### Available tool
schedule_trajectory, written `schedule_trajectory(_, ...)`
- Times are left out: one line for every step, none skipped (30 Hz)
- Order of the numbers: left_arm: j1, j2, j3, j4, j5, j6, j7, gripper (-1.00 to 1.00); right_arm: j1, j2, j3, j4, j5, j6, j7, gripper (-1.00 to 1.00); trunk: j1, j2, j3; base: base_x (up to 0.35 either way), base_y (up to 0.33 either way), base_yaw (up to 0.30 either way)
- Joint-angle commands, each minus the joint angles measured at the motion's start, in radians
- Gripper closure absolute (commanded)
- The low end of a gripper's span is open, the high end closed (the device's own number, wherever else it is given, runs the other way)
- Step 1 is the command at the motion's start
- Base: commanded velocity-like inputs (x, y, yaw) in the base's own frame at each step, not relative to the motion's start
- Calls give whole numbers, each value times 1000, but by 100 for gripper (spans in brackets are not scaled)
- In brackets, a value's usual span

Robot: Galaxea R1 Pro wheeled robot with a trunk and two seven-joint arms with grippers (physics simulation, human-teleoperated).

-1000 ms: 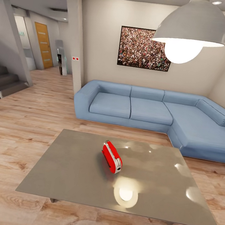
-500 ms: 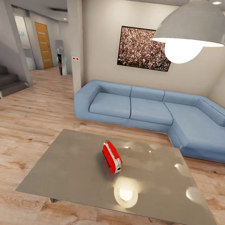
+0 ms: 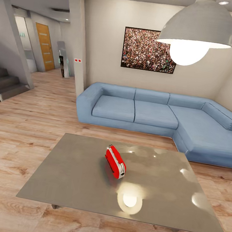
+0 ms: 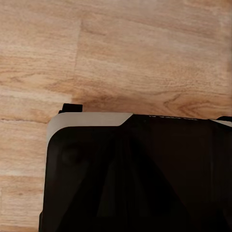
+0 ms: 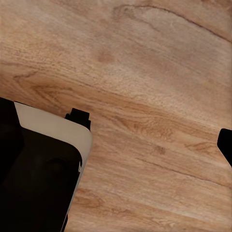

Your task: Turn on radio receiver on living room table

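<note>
Right, big grey table ahead of me, red radio standing near its middle, well away from both jaws. Wrist cams face wood floor past dark robot body; jaw state — can't tell. Radio on or off? Unreadable. I judge reaching it comes next.

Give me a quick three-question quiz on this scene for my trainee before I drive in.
1. True or false: the radio stands on the table.
2. What lies beyond the table? A sofa, B bed, C fridge.
3. Fill in: the glare on the tabletop is the reflection of the ____.

Key: 1 true. 2 A, the sofa. 3 lamp.
</note>
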Motion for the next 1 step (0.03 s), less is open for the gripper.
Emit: schedule_trajectory(0,0,0,0,0,0,0,100,0,0,0,-1,0,0,0,-100,0,0,0,0,0,0)
